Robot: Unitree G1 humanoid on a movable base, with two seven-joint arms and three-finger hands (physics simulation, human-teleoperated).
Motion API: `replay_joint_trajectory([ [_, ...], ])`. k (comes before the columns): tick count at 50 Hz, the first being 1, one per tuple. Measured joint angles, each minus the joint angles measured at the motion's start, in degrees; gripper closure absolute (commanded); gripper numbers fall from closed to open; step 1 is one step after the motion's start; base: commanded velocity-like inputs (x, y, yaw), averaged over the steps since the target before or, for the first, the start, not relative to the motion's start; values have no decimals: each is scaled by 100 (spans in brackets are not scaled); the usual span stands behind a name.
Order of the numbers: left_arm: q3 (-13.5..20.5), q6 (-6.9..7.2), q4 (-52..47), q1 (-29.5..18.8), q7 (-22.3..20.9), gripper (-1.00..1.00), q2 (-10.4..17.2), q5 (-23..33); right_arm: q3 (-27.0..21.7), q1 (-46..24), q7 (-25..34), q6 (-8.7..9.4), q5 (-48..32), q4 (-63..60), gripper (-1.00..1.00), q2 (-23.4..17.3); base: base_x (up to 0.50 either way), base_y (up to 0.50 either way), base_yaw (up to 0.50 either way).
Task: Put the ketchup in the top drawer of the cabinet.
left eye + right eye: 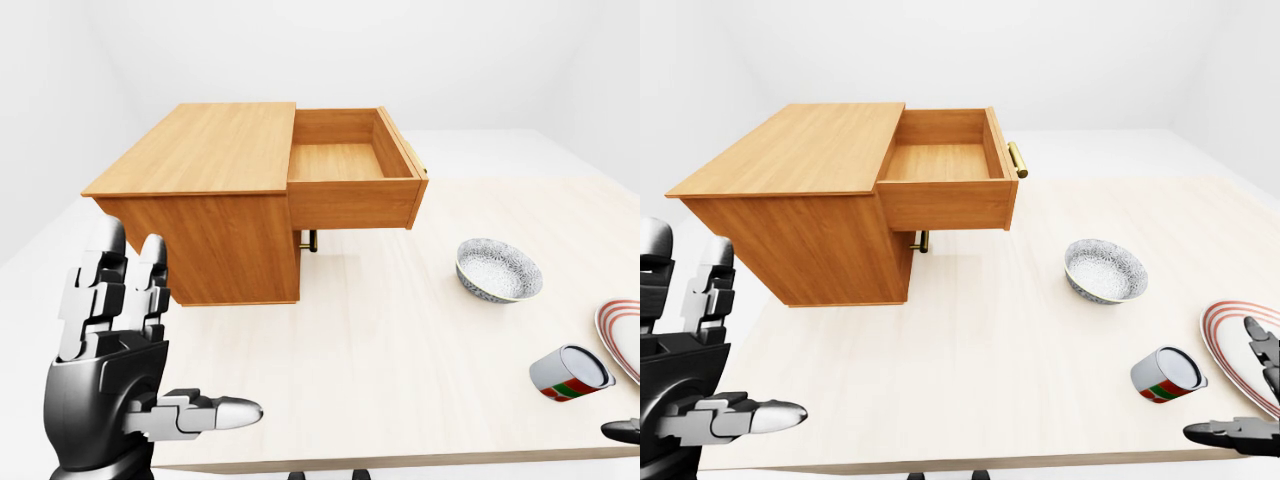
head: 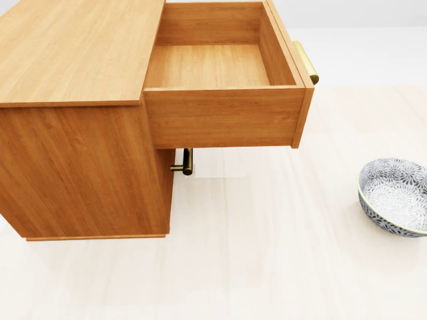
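Note:
The wooden cabinet (image 2: 73, 53) stands at the left of the table, and its top drawer (image 2: 213, 67) is pulled out to the right and is empty. A small red, green and white ketchup container (image 1: 1165, 375) lies on its side near the table's lower right edge. My right hand (image 1: 1245, 390) is open just to the right of it, apart from it, and only its fingers show. My left hand (image 1: 175, 330) is open and raised at the lower left, below the cabinet. Neither hand holds anything.
A patterned grey bowl (image 2: 395, 195) sits to the right of the cabinet. A red-rimmed plate (image 1: 1240, 350) lies at the right edge, beside the container. A brass handle (image 2: 187, 162) of a lower drawer sticks out under the open drawer.

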Motion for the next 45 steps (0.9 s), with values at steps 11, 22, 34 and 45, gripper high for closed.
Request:
replay_joint_trajectory([
  [11, -33, 0, 12, 14, 5, -100, 5, 22, 178, -124, 0, 0, 22, 317, -100, -254, 0, 0, 0],
  [22, -59, 0, 18, 29, 13, -100, 11, 36, 452, -293, 0, 0, -115, 368, -100, -399, 0, 0, 0],
  [34, -60, 0, 19, 32, 14, -100, 11, 37, 701, -444, 0, 0, -142, 549, -100, -519, 0, 0, 0],
  [45, -69, 0, 25, 39, 15, -100, 10, 44, 841, -470, 0, 0, -69, 821, -100, -582, 0, 0, 0],
])
